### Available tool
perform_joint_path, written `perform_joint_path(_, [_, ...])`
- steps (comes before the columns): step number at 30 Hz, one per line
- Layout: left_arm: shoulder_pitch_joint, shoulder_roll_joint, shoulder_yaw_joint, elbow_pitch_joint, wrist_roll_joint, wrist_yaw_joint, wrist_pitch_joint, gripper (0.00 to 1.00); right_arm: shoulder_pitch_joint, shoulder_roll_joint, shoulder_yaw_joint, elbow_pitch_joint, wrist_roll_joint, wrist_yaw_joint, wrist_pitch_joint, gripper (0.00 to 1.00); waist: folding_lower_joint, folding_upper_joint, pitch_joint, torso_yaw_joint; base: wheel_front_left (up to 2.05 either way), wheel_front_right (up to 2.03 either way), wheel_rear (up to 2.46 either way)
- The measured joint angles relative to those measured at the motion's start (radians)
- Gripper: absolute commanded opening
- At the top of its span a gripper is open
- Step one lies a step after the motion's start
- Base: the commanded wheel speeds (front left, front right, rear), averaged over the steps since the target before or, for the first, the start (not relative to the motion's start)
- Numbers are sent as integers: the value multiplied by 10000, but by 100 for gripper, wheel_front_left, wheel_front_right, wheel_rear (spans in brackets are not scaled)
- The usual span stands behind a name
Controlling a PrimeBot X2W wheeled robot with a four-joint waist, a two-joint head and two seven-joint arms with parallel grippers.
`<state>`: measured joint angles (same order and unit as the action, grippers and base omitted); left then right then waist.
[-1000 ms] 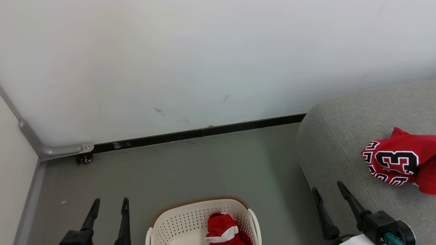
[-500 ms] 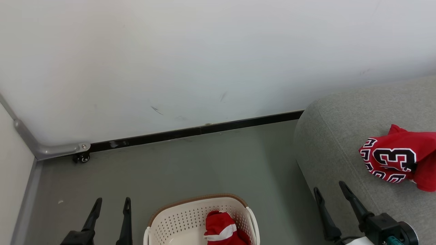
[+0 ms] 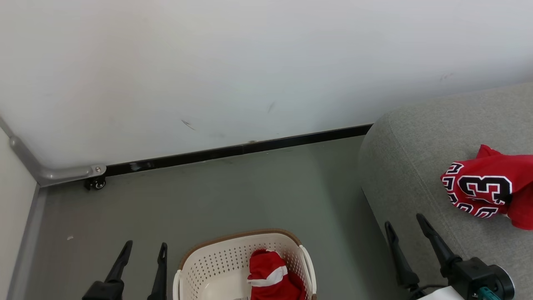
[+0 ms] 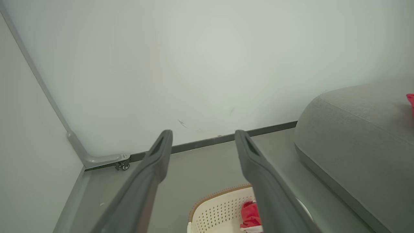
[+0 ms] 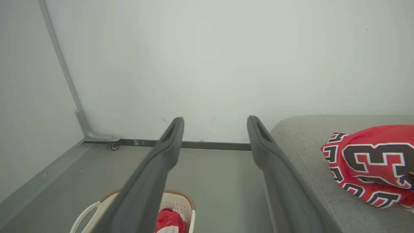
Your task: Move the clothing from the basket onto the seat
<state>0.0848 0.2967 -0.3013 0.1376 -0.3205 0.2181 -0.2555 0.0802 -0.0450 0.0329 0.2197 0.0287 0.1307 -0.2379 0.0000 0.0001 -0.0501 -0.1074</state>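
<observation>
The red jersey (image 3: 487,189) with its 23 lies crumpled on the grey seat (image 3: 408,166), at the right; the red shorts (image 3: 268,277), white-striped, sit in the cream basket (image 3: 216,266) against its right wall; the basket stands on the grey floor (image 3: 233,191), a strip of which separates it from the seat. The left claw (image 3: 145,245) hangs released, fingers spread, left of the basket; the right claw (image 3: 404,221) is likewise spread over the seat's rounded edge, apart from the jersey. Beyond stand a white wall (image 3: 250,62), a black skirting (image 3: 250,148) and, in the left corner, a grey bracket (image 3: 62,171) with a small caster (image 3: 96,183).
</observation>
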Motion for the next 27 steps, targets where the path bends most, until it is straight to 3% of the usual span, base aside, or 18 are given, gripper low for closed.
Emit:
perform_joint_path(14, [-1282, 31, -1060, 627, 535, -867, 6, 100, -130, 19, -591, -546, -219, 0, 67, 100, 0, 0, 754, -232, 0, 0, 0])
perform_joint_path(27, [-2671, -188, -1674, 1436, 1005, -1402, 242, 100, -497, 25, -882, -970, -178, 0, 92, 100, 0, 0, 1818, -586, 0, 0, 0])
